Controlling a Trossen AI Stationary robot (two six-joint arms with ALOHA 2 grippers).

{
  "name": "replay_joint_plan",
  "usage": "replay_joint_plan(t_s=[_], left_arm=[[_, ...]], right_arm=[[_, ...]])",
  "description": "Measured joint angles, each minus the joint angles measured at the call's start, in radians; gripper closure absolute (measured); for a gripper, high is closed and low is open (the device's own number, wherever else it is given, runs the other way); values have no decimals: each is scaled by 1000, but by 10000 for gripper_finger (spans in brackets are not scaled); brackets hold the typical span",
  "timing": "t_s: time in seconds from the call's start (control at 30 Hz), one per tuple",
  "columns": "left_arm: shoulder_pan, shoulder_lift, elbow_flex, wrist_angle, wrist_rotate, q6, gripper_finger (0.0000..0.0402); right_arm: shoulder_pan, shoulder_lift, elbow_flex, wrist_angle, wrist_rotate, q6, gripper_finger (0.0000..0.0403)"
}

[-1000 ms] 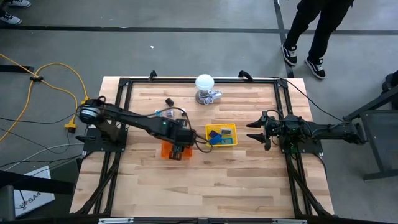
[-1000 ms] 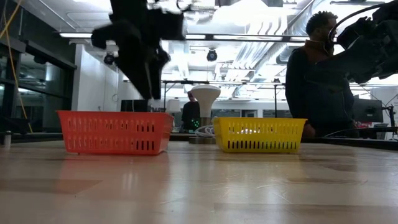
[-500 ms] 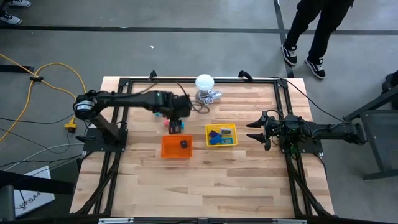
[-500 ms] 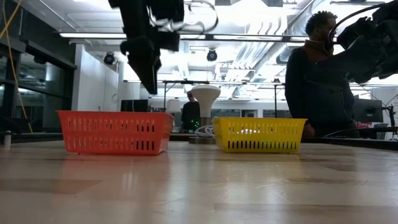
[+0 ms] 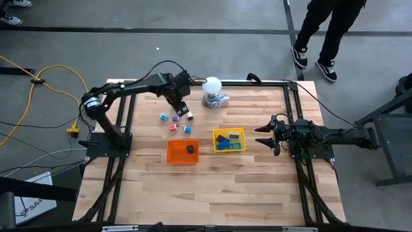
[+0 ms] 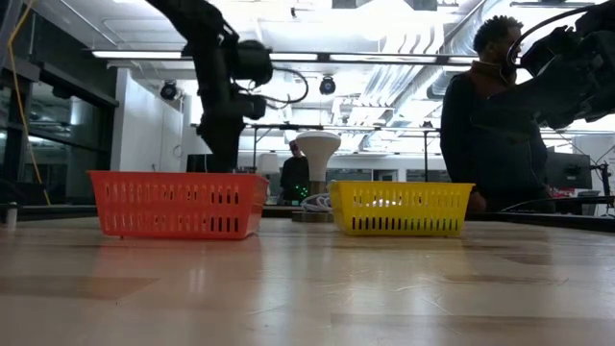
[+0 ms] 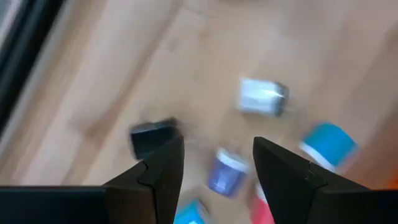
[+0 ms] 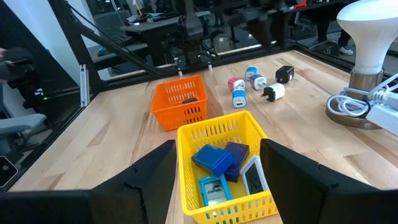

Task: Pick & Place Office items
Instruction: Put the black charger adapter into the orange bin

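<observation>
While hovering with fingers parted and nothing between them, left tool [image 7: 214, 165] hangs over a scatter of small office items on the bare desk [image 5: 257, 187], beside the white bulb lamp [image 5: 212, 86]. Directly below the gap, a small purple-blue cylinder [image 7: 225, 172]; just beside it a black block [image 7: 153, 135], a white plug-like piece [image 7: 261, 98] and a teal-blue piece [image 7: 328, 143]. Judged light and rigid, these bits, with smooth plastic faces likely to slip or skitter if pinched off-centre; best taken across the short flat sides, low on the body, one at a time, since neighbours lie near. Round pieces likely to roll if nudged.

Farther out, orange basket [image 5: 182, 152] with one black piece [image 5: 191, 149] inside, and yellow basket [image 5: 229, 140] holding flat blue and grey blocks [image 8: 214, 159]. Flat blocks judged stiff and easiest gripped across the narrow width.

At the desk's right side, right tool [image 5: 263, 138] waits, fingers spread and unloaded, facing the yellow basket. Beyond the desk, a person [image 6: 485, 120] stands in the room.
</observation>
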Motion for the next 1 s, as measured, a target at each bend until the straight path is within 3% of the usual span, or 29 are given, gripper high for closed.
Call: replay_joint_plan(t_s=[0.23,0.7,1.0], left_arm=[[80,57,0,43,32,55,218],[117,73,0,10,48,60,216],[125,73,0,10,72,44,152]], right_arm=[[0,0,0,0,0,0,183],[0,0,0,0,0,0,183],[0,0,0,0,0,0,183]])
